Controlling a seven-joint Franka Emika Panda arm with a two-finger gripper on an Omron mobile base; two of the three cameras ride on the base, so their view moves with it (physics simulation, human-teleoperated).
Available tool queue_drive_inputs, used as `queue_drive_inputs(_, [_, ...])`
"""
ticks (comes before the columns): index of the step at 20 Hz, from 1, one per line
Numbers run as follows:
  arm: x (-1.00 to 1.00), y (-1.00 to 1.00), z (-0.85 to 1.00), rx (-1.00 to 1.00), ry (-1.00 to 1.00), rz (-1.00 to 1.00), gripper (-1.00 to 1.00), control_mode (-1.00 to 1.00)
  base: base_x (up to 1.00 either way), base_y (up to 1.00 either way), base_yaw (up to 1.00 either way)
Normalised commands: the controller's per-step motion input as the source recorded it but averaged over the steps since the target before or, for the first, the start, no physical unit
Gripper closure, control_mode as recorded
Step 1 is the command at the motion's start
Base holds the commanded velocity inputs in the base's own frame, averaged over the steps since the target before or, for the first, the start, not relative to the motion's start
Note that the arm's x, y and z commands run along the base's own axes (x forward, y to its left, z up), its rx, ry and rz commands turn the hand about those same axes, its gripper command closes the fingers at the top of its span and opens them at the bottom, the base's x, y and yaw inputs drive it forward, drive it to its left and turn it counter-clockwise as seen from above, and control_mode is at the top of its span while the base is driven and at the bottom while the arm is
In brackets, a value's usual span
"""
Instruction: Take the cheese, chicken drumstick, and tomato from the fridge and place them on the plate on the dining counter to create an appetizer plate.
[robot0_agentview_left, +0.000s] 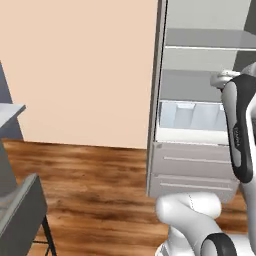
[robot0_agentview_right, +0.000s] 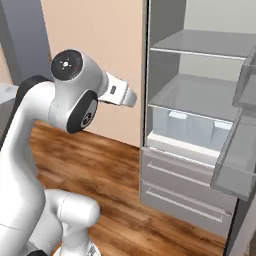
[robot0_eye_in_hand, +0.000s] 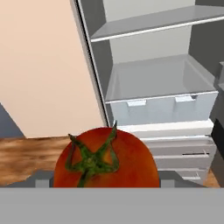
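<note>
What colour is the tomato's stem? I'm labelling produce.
Dark green, against the red tomato; clearest in the hand view.

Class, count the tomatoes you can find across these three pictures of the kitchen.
1. The tomato sits close before the hand camera, between the jaws, with the open fridge behind it. Others could be hidden.

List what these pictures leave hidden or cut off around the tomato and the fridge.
- Hand view: tomato underside, cut off at the bottom edge.
- Hand view: the fingertips, behind the tomato.
- Left base view: fridge right side, behind the arm.
- Right base view: drawer contents, blurred by its translucent front.
</note>
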Motion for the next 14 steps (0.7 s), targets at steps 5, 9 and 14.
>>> queue_drive_inputs(5, [0.00,0.00,0.00,0.00,0.00,0.00,1.00,1.00,-0.54,0.41,0.77])
queue_drive_inputs(9, [0.00,0.00,0.00,0.00,0.00,0.00,1.00,1.00,-0.37,0.56,0.74])
queue_drive_inputs(14, [0.00,0.00,0.00,0.00,0.00,0.00,1.00,1.00,-0.30,0.68,0.71])
